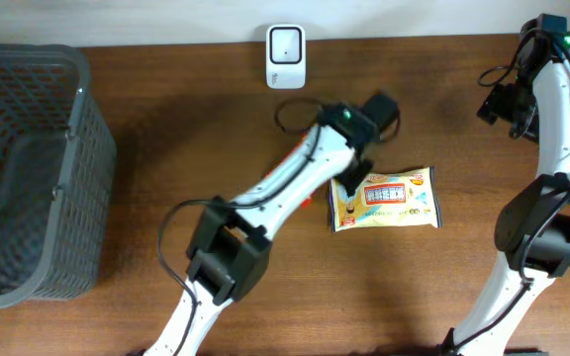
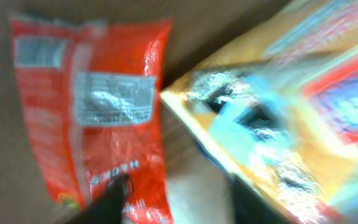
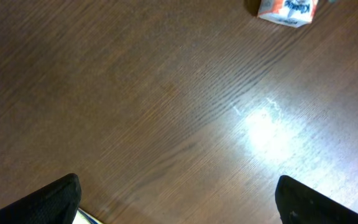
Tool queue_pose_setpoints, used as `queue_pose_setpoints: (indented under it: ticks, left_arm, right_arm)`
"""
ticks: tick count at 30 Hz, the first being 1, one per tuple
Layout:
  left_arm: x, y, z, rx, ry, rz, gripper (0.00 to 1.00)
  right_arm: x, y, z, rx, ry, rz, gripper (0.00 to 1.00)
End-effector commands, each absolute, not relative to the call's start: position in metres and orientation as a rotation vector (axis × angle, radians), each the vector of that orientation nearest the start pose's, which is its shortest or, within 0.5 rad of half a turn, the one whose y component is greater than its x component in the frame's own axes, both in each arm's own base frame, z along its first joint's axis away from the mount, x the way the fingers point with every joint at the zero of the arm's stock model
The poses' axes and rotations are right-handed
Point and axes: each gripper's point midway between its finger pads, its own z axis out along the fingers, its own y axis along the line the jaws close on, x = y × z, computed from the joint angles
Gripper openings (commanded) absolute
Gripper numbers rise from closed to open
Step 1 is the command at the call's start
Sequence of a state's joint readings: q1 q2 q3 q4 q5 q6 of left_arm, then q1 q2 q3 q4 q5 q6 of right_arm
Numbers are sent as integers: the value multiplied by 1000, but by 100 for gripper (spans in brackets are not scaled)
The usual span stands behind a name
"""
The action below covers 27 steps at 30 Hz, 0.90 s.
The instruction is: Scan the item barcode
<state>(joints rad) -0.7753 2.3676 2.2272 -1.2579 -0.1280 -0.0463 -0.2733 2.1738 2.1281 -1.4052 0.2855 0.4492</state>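
Yellow snack packet (image 1: 384,198), table centre: likely light, soft, slippery film; best pinched at its sealed left edge. Left gripper (image 2: 180,193) spread, empty; right gripper (image 3: 179,199) spread, empty.

Overhead looks straight down; left wrist hovers close over the yellow packet (image 1: 384,198) both share; right wrist faces tabletop (image 3: 166,93).

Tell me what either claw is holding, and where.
Nothing, it appears: left claw open beside the yellow packet edge, right claw open over bare table.
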Motion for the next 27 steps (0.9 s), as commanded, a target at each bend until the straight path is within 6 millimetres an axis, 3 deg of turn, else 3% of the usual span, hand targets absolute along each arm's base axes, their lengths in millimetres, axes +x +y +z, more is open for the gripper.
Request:
queue_pose_setpoints:
  ticks: [1,2,3,4,7,9,10,12,14,16,18,19,20,22,24,25,27]
  left_arm:
    - [412,-322,175,852,2652,-183,62]
    - [420,-297,172,785,2710,-159,28]
    - [422,-280,158,699,2792,-148,8]
    - [416,-272,136,654,2885,-184,0]
    - [385,-264,55,613,3093,-185,0]
    - [372,-255,21,612,3148,-155,0]
    - [374,-243,8,610,3137,-56,0]
    - [405,-201,6,573,3008,332,0]
    - [446,-151,27,484,2800,723,0]
    - [472,-130,50,383,2707,807,0]
    - [484,-141,78,335,2740,626,0]
    - [483,-162,96,336,2801,389,0]
    - [471,-204,113,365,2877,-51,0]
    - [439,-265,121,447,2932,-620,0]
    - [428,-282,103,499,2958,-639,0]
    - [419,-288,85,526,2997,-610,0]
    - [414,-275,40,561,3074,-336,0]
  right_arm:
    - [417,-169,156,1088,2725,-402,99]
    - [417,-168,156,1088,2725,-402,98]
    - [417,-169,156,1088,2725,-401,99]
    - [417,-169,156,1088,2725,-402,99]
    - [417,-169,156,1088,2725,-402,99]
    - [417,-169,156,1088,2725,-402,99]
    - [417,-169,156,1088,2725,-402,99]
    - [417,-169,156,1088,2725,-401,99]
    - [417,-169,156,1088,2725,-402,99]
    - [417,-169,156,1088,2725,-402,99]
    - [417,-169,156,1088,2725,-402,99]
    - [417,-168,156,1088,2725,-402,99]
    - [417,-169,156,1088,2725,-401,99]
    - [417,-168,156,1088,2725,-402,99]
    - [417,-169,156,1088,2725,-402,99]
    - [417,-169,156,1088,2725,-402,98]
    - [417,-169,156,1088,2725,-401,99]
